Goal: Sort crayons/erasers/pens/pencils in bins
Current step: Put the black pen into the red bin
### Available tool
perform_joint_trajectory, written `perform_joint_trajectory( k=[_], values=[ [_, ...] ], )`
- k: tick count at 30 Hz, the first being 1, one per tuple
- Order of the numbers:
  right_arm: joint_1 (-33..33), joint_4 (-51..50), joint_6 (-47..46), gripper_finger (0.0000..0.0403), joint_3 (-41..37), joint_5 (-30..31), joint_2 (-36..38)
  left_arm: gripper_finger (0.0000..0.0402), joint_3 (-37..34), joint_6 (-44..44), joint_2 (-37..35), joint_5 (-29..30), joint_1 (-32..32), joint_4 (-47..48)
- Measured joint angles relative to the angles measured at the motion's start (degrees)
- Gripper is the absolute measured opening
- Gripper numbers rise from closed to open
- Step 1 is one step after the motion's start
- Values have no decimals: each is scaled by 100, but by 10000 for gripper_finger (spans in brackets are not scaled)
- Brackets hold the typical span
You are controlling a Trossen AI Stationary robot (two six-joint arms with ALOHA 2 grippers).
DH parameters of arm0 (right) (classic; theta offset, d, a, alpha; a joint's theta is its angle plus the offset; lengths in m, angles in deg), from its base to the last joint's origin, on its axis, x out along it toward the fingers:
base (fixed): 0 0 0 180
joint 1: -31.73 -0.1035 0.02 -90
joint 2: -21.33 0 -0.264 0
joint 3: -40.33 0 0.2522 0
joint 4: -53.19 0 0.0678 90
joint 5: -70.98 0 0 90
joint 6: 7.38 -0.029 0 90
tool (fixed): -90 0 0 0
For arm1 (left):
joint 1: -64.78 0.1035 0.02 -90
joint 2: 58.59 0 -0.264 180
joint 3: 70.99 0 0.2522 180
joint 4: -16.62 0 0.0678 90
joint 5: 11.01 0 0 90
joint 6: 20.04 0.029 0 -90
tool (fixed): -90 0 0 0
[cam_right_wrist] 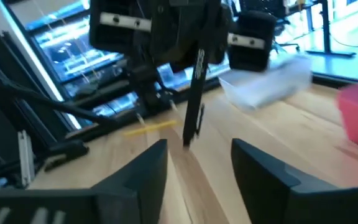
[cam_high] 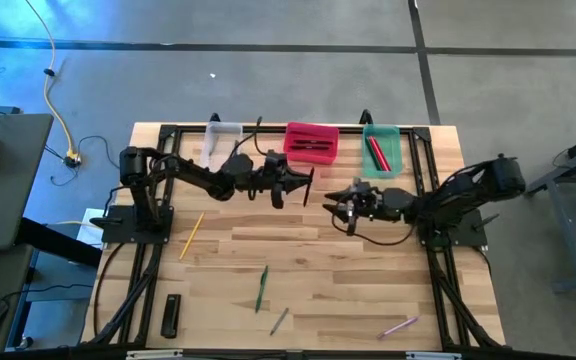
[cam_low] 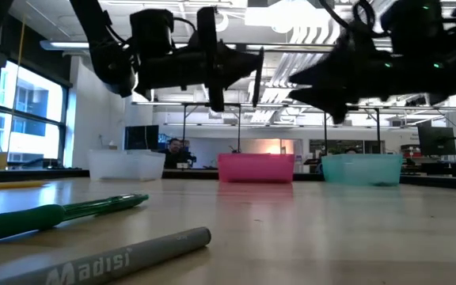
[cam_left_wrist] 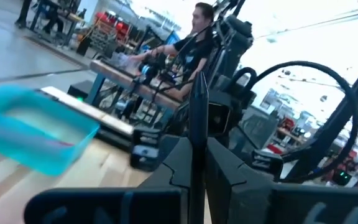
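My left gripper (cam_high: pixel 303 183) is above the table's middle, in front of the pink-red bin (cam_high: pixel 311 142), shut on a black pen (cam_high: pixel 310 186). The pen stands upright, well clear of the table, in the low view (cam_low: pixel 257 77). My right gripper (cam_high: pixel 351 212) is just to the pen's right, open and facing it. In the right wrist view the pen (cam_right_wrist: pixel 194 93) hangs just beyond my open fingers (cam_right_wrist: pixel 197 149), apart from them. The clear bin (cam_high: pixel 223 140) and green bin (cam_high: pixel 382 148) flank the pink-red one along the far edge. My left gripper pinches the black pen's shaft (cam_left_wrist: pixel 197 124) between its two fingers. The fingers come level from the table's left and lie across the pen. The pen stands upright, lifted clear of the table, and most of it hangs below the fingers (cam_right_wrist: pixel 191 124).
Loose on the wood are a yellow pencil (cam_high: pixel 191 235), a green pen (cam_high: pixel 262 288), a grey pen (cam_high: pixel 279 320), a pink pen (cam_high: pixel 398 326) and a flat black bar (cam_high: pixel 171 315). Red sticks lie in the green bin and dark ones in the pink-red bin.
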Motion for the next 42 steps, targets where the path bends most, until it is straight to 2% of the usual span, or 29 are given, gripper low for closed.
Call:
perform_joint_trajectory(
  k=[8,15,19,23,30,34,39,42],
  values=[
    [3,-288,11,218,938,54,-413,4,9,16,-4,300,-321,-267],
    [3,-339,133,220,1195,124,-414,3,9,-22,-4,321,-426,-361],
    [3,-758,157,215,1432,127,-414,3,11,143,-4,465,-484,-357],
    [3,-1164,196,181,1662,127,-414,3,11,172,-4,504,-498,-357],
    [3,-1241,161,68,1722,129,-414,7,11,356,-4,489,-498,-354],
    [1,-1295,145,15,1722,129,-413,23,11,517,-4,275,-494,-358],
    [-3,-1377,208,23,1722,91,-412,66,16,849,-7,-72,-489,-255],
    [1,-1437,205,26,1722,76,-412,96,17,1234,-138,-130,-494,226]
  ],
)
